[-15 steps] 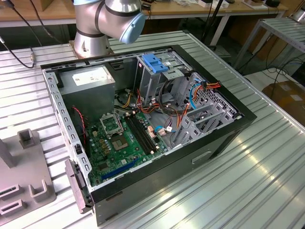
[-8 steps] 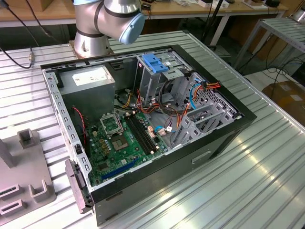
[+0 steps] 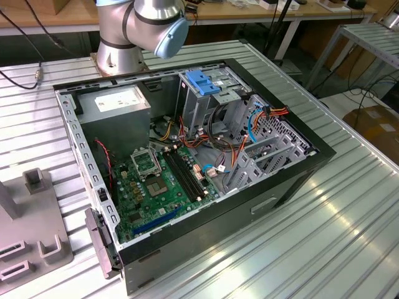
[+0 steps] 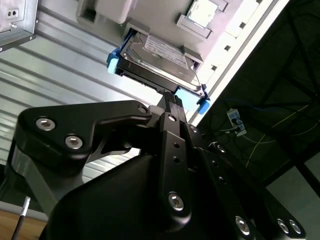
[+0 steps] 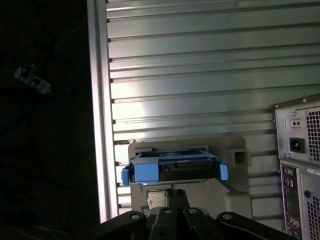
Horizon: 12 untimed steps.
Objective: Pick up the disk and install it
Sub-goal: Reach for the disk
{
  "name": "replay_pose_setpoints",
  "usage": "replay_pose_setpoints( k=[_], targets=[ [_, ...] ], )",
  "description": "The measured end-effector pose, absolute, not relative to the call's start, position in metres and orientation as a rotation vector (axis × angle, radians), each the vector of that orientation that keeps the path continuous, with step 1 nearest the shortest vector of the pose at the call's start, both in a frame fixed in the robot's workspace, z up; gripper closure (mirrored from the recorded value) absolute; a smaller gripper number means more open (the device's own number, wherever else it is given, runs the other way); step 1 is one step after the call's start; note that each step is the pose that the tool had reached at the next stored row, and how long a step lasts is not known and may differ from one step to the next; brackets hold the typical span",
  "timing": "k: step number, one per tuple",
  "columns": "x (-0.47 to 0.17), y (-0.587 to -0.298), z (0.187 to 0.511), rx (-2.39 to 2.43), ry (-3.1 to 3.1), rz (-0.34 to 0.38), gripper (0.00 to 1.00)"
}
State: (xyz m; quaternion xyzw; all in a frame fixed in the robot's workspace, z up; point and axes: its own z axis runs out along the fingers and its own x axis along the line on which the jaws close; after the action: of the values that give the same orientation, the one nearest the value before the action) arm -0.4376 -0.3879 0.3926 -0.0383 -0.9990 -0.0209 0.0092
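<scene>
1. Blue-framed, the disk (image 4: 157,54) rests on a grey holder (image 4: 160,22) on the ribbed metal table (image 4: 60,62), near its edge.
2. The gripper (image 4: 171,102) is just beside the disk; it is closed.
3. The open computer case (image 3: 274,199) stands apart.

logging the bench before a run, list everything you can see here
disk: one, silver with blue frame, on a grey holder, both wrist views
computer case: one, black, open, on the table
motherboard: one, green, inside the case
power supply: one, grey, inside the case, corner nearest the arm
latch: one, blue, atop the drive cage
table: one, ribbed silver, under the case
arm: one, grey with a blue cap, beyond the case in the exterior view
gripper: one, black, close to the disk
</scene>
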Motion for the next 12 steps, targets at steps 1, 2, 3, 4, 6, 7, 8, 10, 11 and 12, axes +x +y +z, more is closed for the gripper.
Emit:
replay_pose_setpoints(
  k=[1,2,3,4,6,7,8,10,11,12],
  targets=[
    [-0.440,-0.388,0.393,-0.120,-3.120,-0.065,0.90],
    [-0.443,-0.388,0.393,-0.120,-3.120,-0.065,0.90],
    [-0.445,-0.388,0.393,-0.120,-3.120,-0.065,0.90],
    [-0.449,-0.387,0.393,-0.120,-3.119,-0.065,0.90],
    [-0.454,-0.387,0.393,-0.120,-3.119,-0.065,0.90],
    [-0.456,-0.387,0.392,-0.120,-3.119,-0.065,0.90],
    [-0.457,-0.387,0.392,-0.120,-3.119,-0.065,0.90],
    [-0.457,-0.387,0.393,-0.120,-3.119,-0.065,0.90],
    [-0.457,-0.387,0.393,-0.120,-3.119,-0.065,0.90],
    [-0.457,-0.387,0.393,-0.120,-3.119,-0.065,0.90]
  ],
)
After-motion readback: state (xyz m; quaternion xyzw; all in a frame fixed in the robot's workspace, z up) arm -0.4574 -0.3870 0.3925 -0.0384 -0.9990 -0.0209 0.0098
